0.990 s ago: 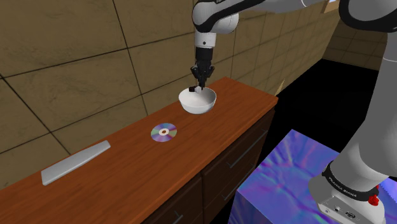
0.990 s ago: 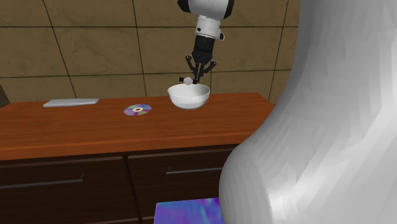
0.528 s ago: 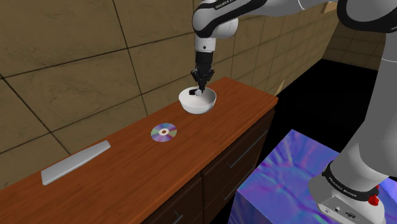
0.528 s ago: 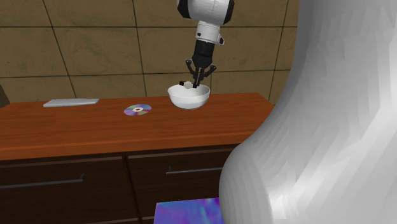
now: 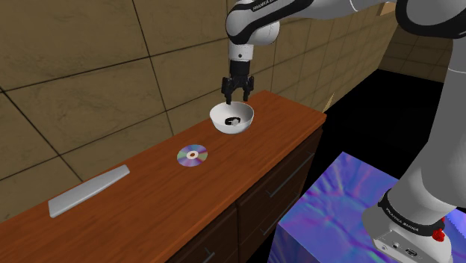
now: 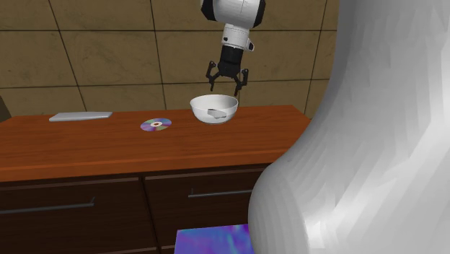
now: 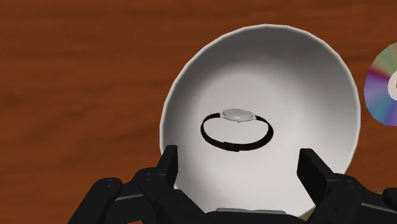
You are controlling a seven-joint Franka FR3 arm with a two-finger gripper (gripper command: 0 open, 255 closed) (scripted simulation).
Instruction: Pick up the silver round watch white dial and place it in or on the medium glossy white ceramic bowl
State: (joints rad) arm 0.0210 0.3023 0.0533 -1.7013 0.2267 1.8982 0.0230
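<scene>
Wooden counter (image 5: 149,187) mid-frame: release step seemingly done, gripper (image 5: 237,96) spread empty above bowl (image 5: 244,125) holding watch (image 7: 236,115); next, lifting clear.

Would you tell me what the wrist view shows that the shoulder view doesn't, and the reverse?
Wrist view: the watch up close, with its pale face and looped black strap, lying in the bowl untouched by the open fingers. Shoulder view: the flat grey slab far along the counter, and the iridescent stand. Shared: watch, white bowl, rainbow disc and spread fingers.
</scene>
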